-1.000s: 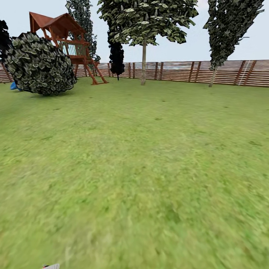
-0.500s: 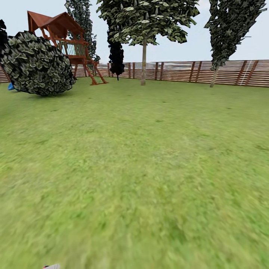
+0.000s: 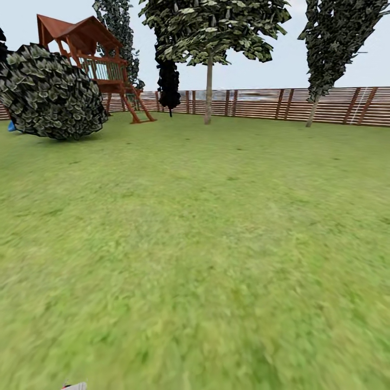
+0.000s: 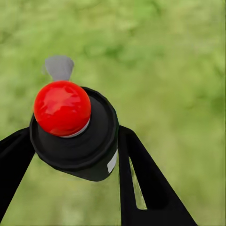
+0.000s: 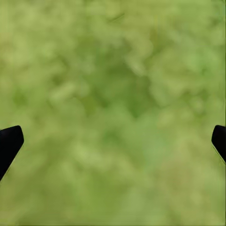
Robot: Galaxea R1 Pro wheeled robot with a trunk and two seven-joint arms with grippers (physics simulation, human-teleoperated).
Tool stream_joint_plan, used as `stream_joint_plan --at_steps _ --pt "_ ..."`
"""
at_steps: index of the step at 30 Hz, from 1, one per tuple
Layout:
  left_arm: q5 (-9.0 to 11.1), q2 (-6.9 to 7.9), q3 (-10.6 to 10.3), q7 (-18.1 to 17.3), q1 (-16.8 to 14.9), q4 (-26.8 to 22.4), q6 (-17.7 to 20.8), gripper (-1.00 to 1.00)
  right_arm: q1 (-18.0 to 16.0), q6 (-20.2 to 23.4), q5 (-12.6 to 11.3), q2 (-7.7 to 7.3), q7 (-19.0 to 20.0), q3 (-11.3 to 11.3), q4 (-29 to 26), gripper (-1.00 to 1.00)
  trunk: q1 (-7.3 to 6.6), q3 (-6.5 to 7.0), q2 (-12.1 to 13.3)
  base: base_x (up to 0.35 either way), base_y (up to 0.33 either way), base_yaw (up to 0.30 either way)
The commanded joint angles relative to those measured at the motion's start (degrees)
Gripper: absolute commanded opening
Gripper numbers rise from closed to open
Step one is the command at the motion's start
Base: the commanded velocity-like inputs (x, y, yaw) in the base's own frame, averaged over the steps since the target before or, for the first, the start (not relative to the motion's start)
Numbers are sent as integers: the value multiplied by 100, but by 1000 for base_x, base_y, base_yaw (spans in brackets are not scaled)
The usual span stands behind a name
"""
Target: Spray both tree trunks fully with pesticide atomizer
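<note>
As the head view slides a bit vs 0.5 s and 1 s ago, bush [image 3: 51, 92] and play tower [image 3: 89, 59] sit further left and the right-hand tree [image 3: 330, 49] further right: camera/base motion, prob. rolling fwd across the lawn [image 3: 206, 244], not the things moving. Means transit phase: atomizer pickup done, spraying not begun.

Left gripper [image 4: 70, 141] clenched on pesticide atomizer [image 4: 75, 136]: black body wedged between both black fingers [image 4: 141, 179], red cap [image 4: 62, 107] on top, grey nozzle [image 4: 59, 67] beyond it, grass behind. Small grey-white bit at lower edge of head view [image 3: 74, 387], likely the held atomizer's top, can't confirm. Right gripper [image 5: 113, 139] released, fingertips [image 5: 9, 141] spread wide at frame edges, nothing between, grass only.

Targets: tree w/ pale slim trunk [image 3: 208, 89] straight ahead near the fence [image 3: 260, 103]; second trunk [image 3: 312, 111], leaning, also by fence. Both well apart from robot.

Room: lawn open ahead, no obstacle on a straight line to the middle trunk. Bush and tower off to the left, well clear. Fence just behind trunks, so little room on the far side; prob. spray from lawn side.
</note>
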Motion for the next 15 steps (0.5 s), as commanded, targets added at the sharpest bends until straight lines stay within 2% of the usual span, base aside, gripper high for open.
stream_joint_plan --at_steps 1,15 --pt "2 -1 0 0 0 1 -1 -100 0 0 0 -2 0 0 0 100 0 0 0 341 0 0" --pt "2 -2 0 0 0 -2 -3 -100 0 0 0 2 0 0 0 100 0 0 0 341 0 0"
